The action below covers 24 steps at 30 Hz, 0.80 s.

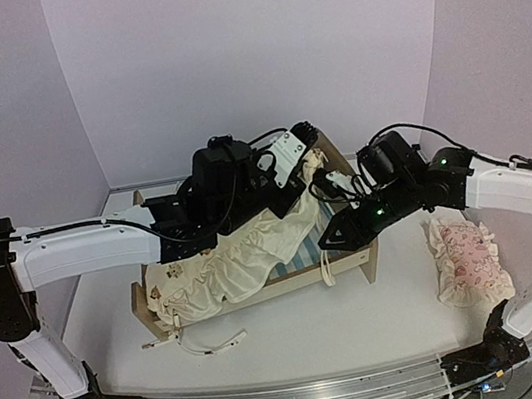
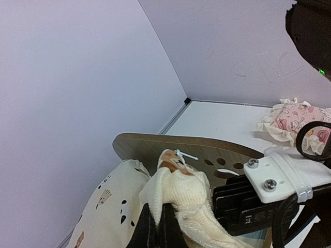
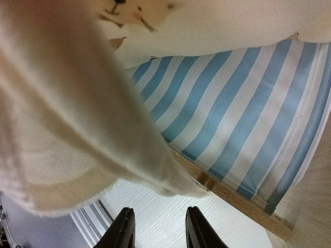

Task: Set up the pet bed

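My left fingers (image 2: 150, 232) are clenched on the cushion (image 2: 111, 206) ruffle by the headboard (image 2: 155, 145); my right fingers (image 3: 123, 230) are apart and empty beside the pet bed (image 3: 243, 119) side rail (image 3: 227, 194), with the cushion edge hanging just ahead.

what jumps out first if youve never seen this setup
A cream animal-print cushion lies rumpled across the pet bed in the middle of the table, its ruffle pinched in the left pincer by the headboard. The right pincer hangs open beside the bed's wooden rail, and a pink pillow sits alone on the right.
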Motion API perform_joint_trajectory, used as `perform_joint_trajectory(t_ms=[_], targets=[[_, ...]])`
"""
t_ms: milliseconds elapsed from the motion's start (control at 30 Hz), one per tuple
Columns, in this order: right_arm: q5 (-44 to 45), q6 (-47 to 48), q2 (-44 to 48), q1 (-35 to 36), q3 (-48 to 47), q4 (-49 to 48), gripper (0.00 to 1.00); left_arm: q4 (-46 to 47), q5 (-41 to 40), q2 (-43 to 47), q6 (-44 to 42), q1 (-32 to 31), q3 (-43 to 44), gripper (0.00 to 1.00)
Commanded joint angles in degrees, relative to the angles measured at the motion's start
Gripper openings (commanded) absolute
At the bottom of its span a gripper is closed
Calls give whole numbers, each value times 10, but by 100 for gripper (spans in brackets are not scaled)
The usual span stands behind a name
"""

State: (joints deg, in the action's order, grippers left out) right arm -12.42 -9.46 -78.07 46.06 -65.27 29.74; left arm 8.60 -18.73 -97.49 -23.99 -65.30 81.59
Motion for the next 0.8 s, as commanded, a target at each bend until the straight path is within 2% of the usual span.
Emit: perform_joint_trajectory(t_ms=[0, 533, 767], targets=[[9, 22, -4, 5, 12, -22, 35, 43, -16, 45, 1, 5, 0, 0], [27, 19, -26, 6, 88, -145, 33, 45, -13, 44, 2, 7, 0, 0], [41, 20, -36, 7, 107, -197, 26, 46, -14, 47, 0, 8, -4, 0]])
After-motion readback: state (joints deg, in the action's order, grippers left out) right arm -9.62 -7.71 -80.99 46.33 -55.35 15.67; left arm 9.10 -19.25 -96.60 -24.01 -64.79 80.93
